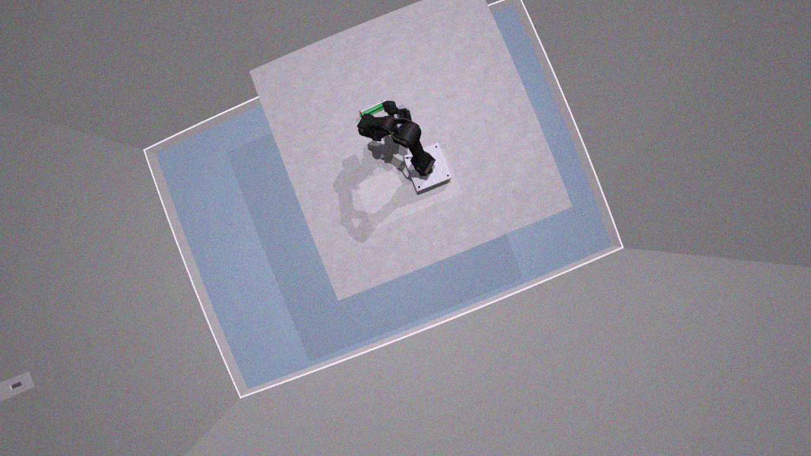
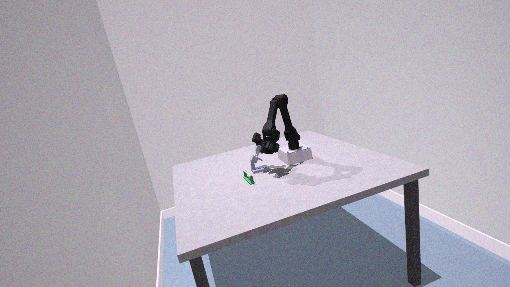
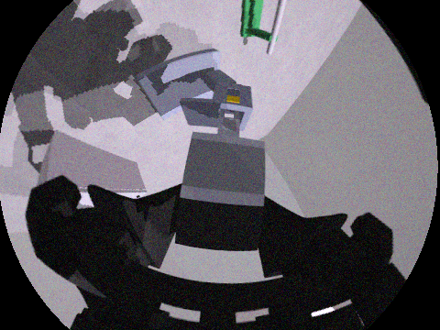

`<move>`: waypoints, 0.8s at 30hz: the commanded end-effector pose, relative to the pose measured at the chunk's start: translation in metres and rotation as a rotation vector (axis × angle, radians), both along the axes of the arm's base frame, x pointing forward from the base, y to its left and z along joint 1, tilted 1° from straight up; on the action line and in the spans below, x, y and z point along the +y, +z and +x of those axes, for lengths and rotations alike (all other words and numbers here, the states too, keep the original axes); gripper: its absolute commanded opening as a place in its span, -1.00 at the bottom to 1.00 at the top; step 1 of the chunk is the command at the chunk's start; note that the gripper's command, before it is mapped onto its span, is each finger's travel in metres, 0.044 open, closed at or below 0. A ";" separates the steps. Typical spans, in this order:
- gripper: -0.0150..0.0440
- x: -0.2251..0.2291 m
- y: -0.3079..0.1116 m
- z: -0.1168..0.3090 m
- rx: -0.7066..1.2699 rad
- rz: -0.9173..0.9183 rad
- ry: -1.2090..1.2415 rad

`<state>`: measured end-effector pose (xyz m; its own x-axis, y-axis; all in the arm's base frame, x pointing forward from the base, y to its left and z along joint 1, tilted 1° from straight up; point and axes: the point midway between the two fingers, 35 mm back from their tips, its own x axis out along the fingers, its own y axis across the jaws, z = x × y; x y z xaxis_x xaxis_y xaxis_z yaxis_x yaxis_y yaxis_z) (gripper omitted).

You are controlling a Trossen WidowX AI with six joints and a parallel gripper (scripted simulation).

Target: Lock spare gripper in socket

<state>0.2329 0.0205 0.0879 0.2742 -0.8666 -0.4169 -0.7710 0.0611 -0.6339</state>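
Note:
My gripper (image 3: 220, 188) is shut on the grey spare gripper (image 2: 259, 150) (image 3: 224, 167). The spare gripper is tilted, and its narrow spigot (image 3: 228, 132) points at the socket (image 3: 247, 116) on the blue-grey mount (image 2: 253, 166) (image 3: 190, 69). The spigot's end is at the socket's mouth; how far inside it sits, I cannot tell. A yellow mark shows on the socket. The lock pin, with a white shaft (image 3: 278, 27) and red head (image 2: 251, 176), is out of the socket and lies along the top of the green rack (image 1: 372, 109) (image 2: 249, 180) (image 3: 252, 16). In the top view the arm hides most of the mount.
The arm's pale base box (image 1: 441, 164) (image 2: 295, 156) (image 3: 92, 166) stands behind the mount on the table (image 1: 470, 85) (image 2: 220, 207). The green rack stands close beside the mount, on the side away from the base box.

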 end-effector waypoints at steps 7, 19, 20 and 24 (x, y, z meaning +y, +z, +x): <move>-0.49 -0.001 -0.008 0.009 -0.003 -0.010 0.008; -0.49 -0.001 -0.020 0.019 -0.003 -0.010 0.009; -0.49 -0.001 -0.021 0.019 -0.003 -0.010 0.009; -0.49 -0.002 -0.024 0.023 -0.003 -0.010 0.009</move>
<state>0.2514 0.0192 0.0651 0.2745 -0.8662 -0.4175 -0.7717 0.0605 -0.6330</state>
